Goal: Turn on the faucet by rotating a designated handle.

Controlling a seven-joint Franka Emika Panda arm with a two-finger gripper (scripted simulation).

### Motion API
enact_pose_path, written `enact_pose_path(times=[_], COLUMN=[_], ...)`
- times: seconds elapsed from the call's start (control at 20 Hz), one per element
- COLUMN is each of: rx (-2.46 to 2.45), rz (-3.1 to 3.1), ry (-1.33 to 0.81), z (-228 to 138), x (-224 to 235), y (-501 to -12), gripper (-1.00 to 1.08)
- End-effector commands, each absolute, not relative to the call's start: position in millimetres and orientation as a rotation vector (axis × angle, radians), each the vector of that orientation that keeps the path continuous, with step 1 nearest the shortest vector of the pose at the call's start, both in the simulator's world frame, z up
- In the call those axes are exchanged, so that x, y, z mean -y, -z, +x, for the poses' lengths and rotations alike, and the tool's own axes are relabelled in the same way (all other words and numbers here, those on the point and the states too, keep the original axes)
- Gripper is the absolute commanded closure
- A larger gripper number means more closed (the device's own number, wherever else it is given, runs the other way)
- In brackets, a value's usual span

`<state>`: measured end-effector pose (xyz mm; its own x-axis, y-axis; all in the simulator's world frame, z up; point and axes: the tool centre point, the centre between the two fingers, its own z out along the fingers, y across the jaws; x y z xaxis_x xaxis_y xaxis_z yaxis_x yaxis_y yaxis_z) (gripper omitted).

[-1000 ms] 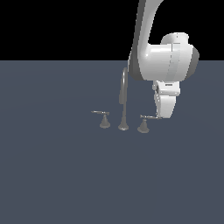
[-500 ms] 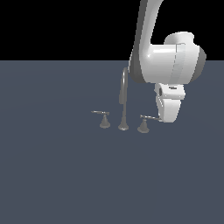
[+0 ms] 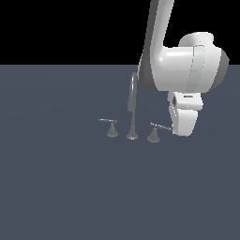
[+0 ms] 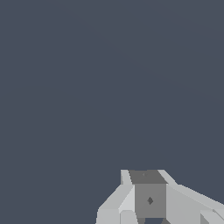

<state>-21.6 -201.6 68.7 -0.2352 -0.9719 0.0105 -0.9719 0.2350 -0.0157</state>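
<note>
On the grey floor, the faucet stands with the handle on the exterior view's right of its spout, my gripper just beside that lever's tip, its jaws hidden, so I cannot tell their spread.

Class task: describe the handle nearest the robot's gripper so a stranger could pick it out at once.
Find the tall gooseneck spout. Two lever handles flank its foot; take the handle on the exterior view's right, beside the white gripper. Its bar is as thick as its twin's.
</note>
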Motion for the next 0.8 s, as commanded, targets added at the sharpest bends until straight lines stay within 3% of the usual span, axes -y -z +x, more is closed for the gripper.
enact_pose_path(times=[0.0,0.25,0.3,0.75], rx=[-2.435,-2.436,-2.462,-2.442], rz=[-1.981,-1.982,-1.951,-1.977], ry=[0.005,0.001,0.020,0.004], z=[-26.5,-39.3,-37.5,-48.8], x=[176.0,170.1,188.5,136.9], y=[-65.7,-65.0,-67.3,-65.2], gripper=[1.08,1.08,1.08,1.08])
